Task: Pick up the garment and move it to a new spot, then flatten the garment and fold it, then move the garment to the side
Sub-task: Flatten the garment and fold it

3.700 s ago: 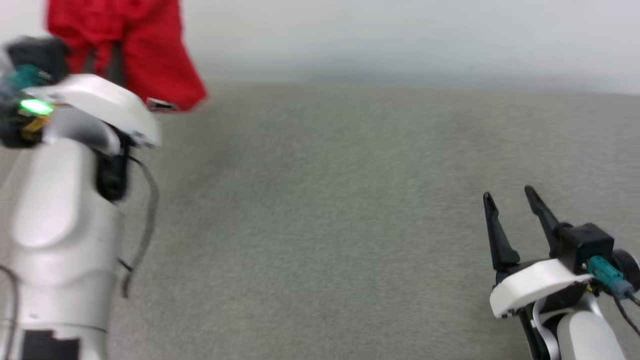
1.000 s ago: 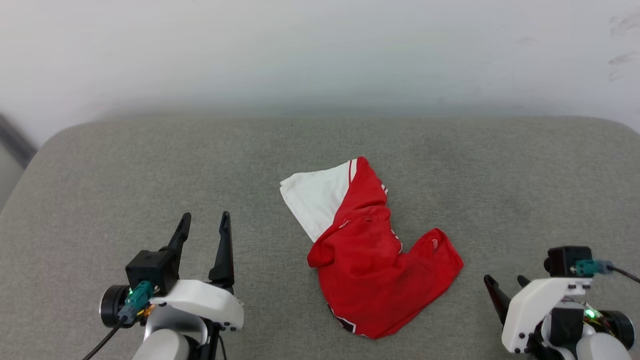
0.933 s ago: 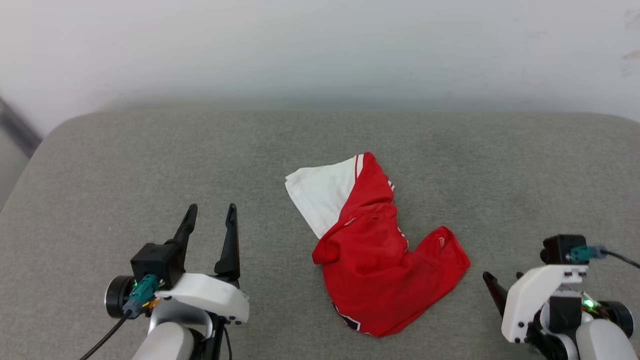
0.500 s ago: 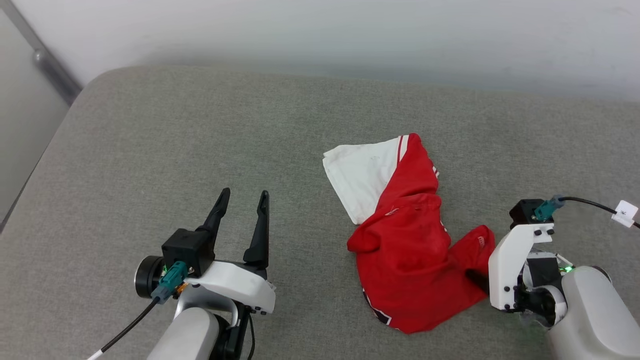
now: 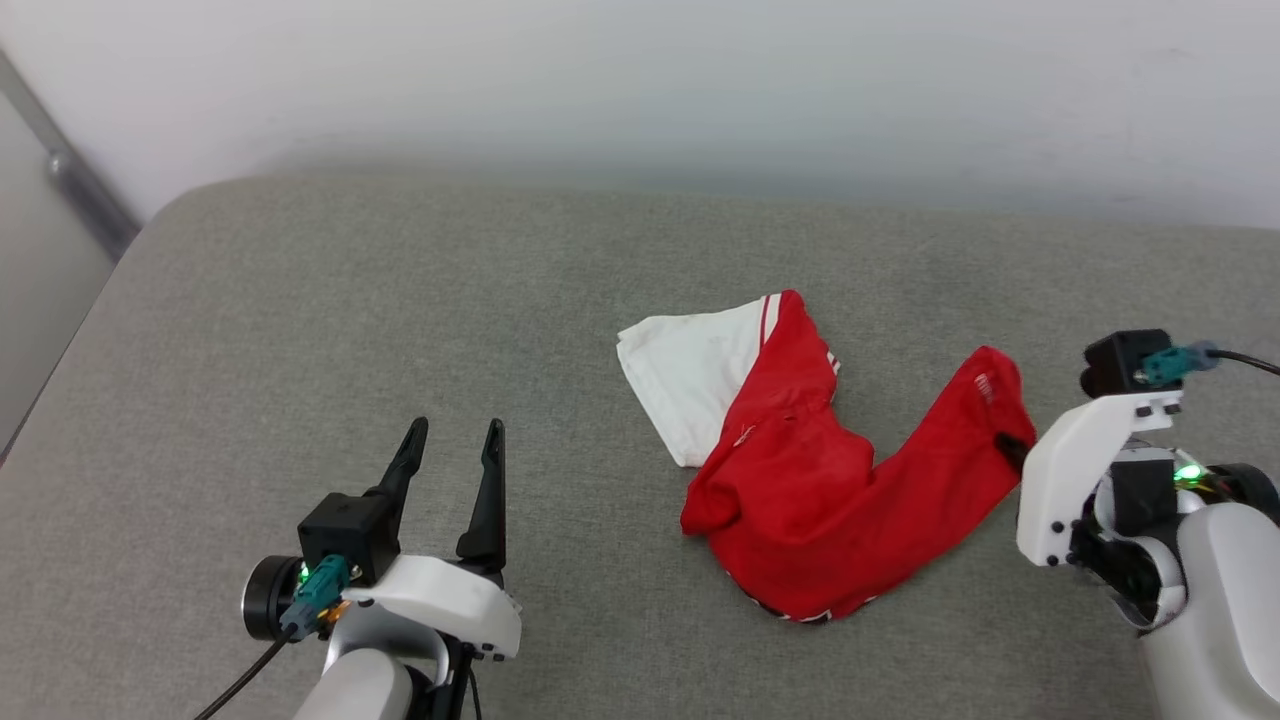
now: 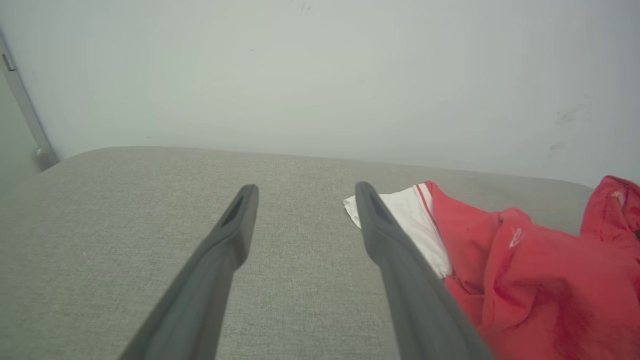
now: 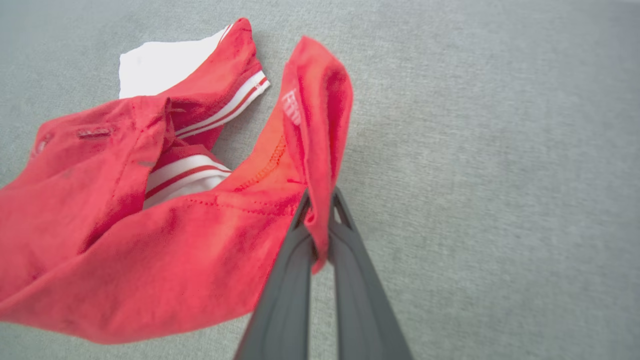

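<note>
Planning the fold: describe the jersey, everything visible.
The jersey is thin red fabric with a white sleeve and red-striped white trim. It lies crumpled on the grey cushion, sleeve at the far side. Its right-hand edge is lifted off the cushion, pinched in the shut right gripper.

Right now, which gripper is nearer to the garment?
Right. The right gripper has its fingers shut on the garment's red edge; the left gripper is open over the grey cushion, apart from the garment, on its left.

Bright, even, soft light; faint shadows; wrist-view edges blurred.
</note>
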